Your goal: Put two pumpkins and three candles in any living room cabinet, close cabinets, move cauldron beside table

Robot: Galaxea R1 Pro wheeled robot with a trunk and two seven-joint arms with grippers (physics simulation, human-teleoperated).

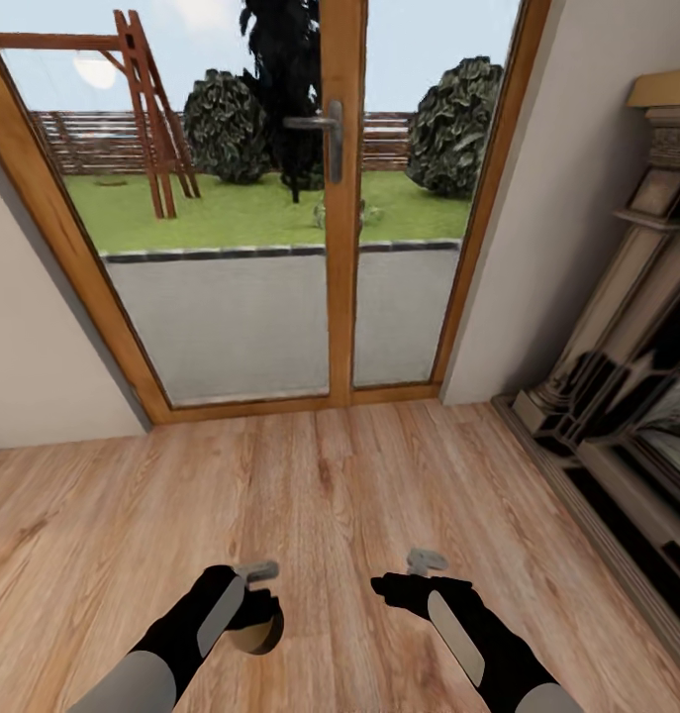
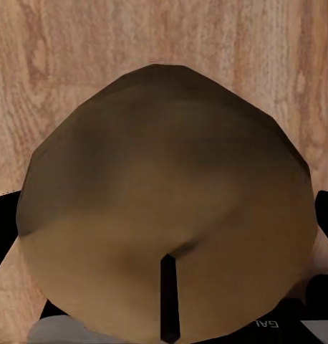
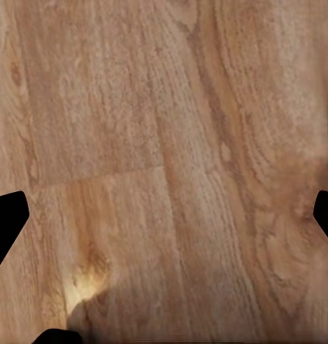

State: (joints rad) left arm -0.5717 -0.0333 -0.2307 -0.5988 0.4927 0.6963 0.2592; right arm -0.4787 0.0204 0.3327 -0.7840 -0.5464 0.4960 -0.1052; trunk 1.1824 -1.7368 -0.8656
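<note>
Left pincer [image 1: 252, 619]: closed around a candle [image 2: 164, 215], a stubby tan-shaded cylinder with a dark wick, held low above the wood floor [image 1: 330, 495].
Right pincer [image 1: 399, 586]: fingers spread wide, nothing between them, over bare planks.
Ahead: glass door [image 1: 280, 198] onto a lawn.
Right side: fireplace [image 1: 636, 376] against the wall.

Only a cut-off fragment, "GA", reads in pale letters on the left claw [image 2: 278, 326] body; nothing else is legible.
</note>
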